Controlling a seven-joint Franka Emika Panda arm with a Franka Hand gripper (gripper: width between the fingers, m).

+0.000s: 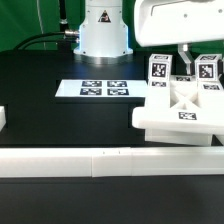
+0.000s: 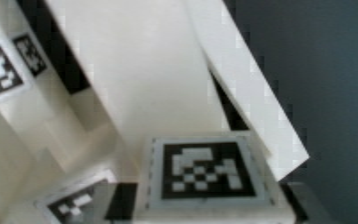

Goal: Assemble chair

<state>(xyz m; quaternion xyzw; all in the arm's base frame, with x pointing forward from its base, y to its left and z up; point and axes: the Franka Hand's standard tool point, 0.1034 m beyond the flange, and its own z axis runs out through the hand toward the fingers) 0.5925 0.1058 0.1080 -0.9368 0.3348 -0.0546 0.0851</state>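
I see a black table [image 1: 40,75], marker board [image 1: 105,89] lying flat on it around 12 o'clock of centre, long low white rail [image 1: 100,160] running across the front at 6 o'clock, small white block [image 1: 3,118] at 9 o'clock edge

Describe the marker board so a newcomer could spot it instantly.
Start at the robot's white base at the back of the black table. Just in front lies the marker board, a thin flat white strip with two rows of tags. Unlike the blocky chair parts, it lies completely flat.
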